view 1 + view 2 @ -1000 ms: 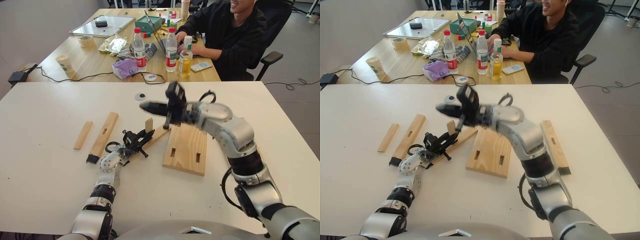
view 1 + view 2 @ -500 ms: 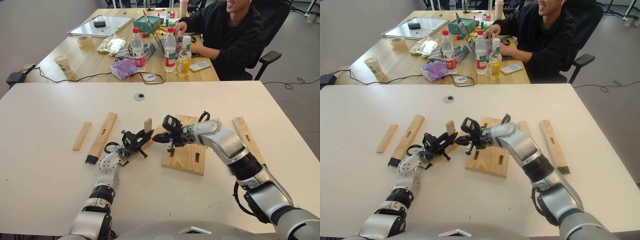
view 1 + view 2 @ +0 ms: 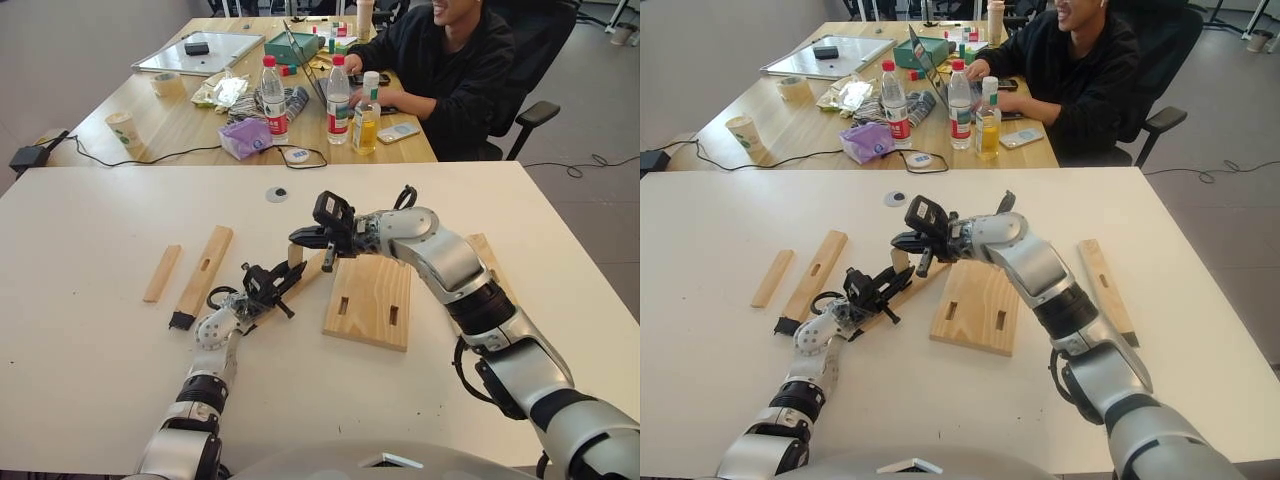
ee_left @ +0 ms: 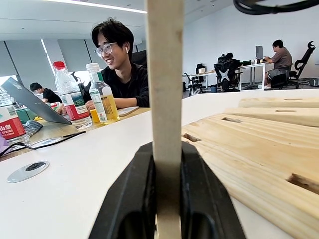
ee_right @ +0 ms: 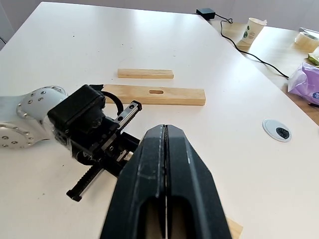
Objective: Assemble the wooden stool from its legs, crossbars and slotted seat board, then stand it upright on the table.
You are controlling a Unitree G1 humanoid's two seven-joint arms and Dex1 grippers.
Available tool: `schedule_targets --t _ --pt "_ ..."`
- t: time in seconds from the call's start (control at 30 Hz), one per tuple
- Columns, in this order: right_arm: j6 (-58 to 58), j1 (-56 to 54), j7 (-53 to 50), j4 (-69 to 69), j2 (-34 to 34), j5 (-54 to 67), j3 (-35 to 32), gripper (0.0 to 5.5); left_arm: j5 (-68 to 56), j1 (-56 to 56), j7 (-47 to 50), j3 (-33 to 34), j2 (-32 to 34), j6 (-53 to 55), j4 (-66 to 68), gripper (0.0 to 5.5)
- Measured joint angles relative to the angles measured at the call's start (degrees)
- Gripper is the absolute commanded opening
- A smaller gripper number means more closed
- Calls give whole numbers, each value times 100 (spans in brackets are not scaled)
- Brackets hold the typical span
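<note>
Looking down from the head camera, you have the left arm laid low along the bench (image 3: 90,230), with the left fingers (image 3: 283,279) pointing toward the slotted seat board (image 3: 368,300). They are clenched on a short wooden strip (image 3: 296,251) that stands upright at their tips. A longer strip (image 3: 316,266) lies flat beneath, running toward the seat board. Your right arm comes in from the right with the elbow bent, its forearm crossing above the seat board. The right fingers (image 3: 299,237) hang in the air just above the upright strip, pointing to your left. A slotted leg (image 3: 205,268) and a short crossbar (image 3: 164,272) lie side by side on the bench, well to the left and not touching. Another leg (image 3: 1103,290) lies right of the seat board.

From the left wrist, the short strip rises straight up, pinched between both black fingers. The seat board lies flat beside it with its slots showing.

From the right wrist, the right fingers are pressed together with nothing between them, above the left fingers.
</note>
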Motion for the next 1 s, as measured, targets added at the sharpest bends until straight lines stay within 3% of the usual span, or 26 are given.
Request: schedule_targets --t 0.07,0.17,0.3,0.53,0.7,0.87,1.0 --pt "-42 34 -42 35 50 8 -54 0 -6 11 26 -1 6 26 -23 38" --pt "-190 55 -598 366 493 159 -750 0 -5 9 90 -13 10 33 -33 38" --pt "-316 -210 -1009 243 414 507 -1947 0 10 235 433 54 47 582 -538 126" --pt "-150 346 -1285 -589 -43 560 -2711 0 -169 552 443 134 332 1767 -1908 253" --pt "-12 637 -1649 -1159 -48 560 -3048 0 -742 593 -44 299 1261 3339 -3676 345" --pt "-1 958 -1928 -1479 -235 541 -3327 0 -965 742 -961 251 2656 4935 -4514 345" --pt "1 1148 -2105 -1548 -251 497 -3345 0 -256 962 -807 -103 2764 5047 -4163 345"
